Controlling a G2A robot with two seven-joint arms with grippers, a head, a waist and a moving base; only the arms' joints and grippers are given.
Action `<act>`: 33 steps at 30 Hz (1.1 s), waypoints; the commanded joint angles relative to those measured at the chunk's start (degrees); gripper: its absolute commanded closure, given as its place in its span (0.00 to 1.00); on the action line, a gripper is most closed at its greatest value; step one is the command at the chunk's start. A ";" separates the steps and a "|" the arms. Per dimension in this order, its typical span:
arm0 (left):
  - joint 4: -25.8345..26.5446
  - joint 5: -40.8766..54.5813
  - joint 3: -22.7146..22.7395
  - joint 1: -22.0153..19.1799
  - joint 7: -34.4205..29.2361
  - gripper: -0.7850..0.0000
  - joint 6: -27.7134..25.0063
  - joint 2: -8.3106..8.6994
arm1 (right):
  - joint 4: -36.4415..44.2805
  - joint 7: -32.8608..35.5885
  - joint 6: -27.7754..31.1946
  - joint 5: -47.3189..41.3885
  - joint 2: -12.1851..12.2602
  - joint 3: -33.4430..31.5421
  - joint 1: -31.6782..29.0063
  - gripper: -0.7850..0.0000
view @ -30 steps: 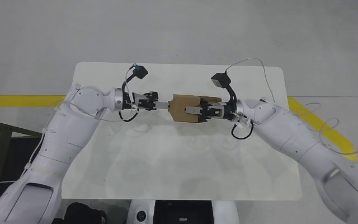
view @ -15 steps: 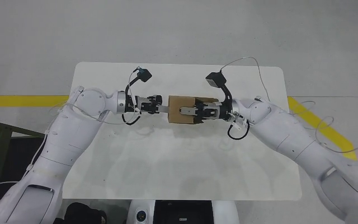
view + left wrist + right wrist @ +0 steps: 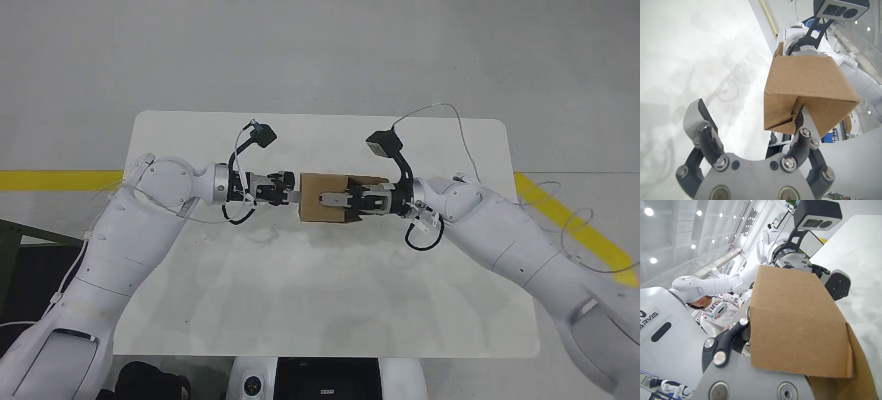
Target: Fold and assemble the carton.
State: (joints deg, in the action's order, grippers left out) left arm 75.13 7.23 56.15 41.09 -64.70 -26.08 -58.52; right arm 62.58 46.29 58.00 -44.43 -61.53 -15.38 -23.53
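A brown cardboard carton (image 3: 323, 196) hangs above the middle of the white table (image 3: 200, 290), lying on its side between both arms. My right gripper (image 3: 352, 198) is shut on the carton's right part; one finger (image 3: 743, 321) presses its side wall (image 3: 795, 317) and the other is hidden behind the cardboard. My left gripper (image 3: 289, 190) is open at the carton's left end. In the left wrist view one fingertip (image 3: 806, 119) pokes into the slit between the end flaps of the carton (image 3: 806, 87), while the other finger (image 3: 700, 111) stands apart from it.
Bare table surface lies all around and below the carton. A loose flap (image 3: 859, 355) sticks out at the carton's end near my right wrist. Cables (image 3: 440, 115) loop over the far right of the table.
The right arm has carried the carton a little leftward and turned it square to the left gripper. The carton's left end now meets the left gripper's finger.
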 commanded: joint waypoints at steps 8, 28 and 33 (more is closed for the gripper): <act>-1.45 -2.27 2.34 -0.26 0.54 0.00 -1.81 0.68 | -6.11 4.20 -4.20 -2.86 -0.30 0.76 -0.66 1.00; 3.97 -12.72 8.44 4.42 3.55 0.00 -16.64 3.31 | -17.41 13.60 -13.61 -6.33 -7.96 -1.48 -1.16 0.91; 4.92 -14.77 9.82 5.42 4.46 0.00 -17.95 3.97 | -21.02 14.35 -14.36 -4.31 -10.51 -1.76 -0.14 0.83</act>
State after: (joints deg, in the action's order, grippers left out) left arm 79.91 -7.31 65.74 46.29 -60.43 -43.87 -54.68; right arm 42.23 60.42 43.87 -49.14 -71.58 -17.10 -23.87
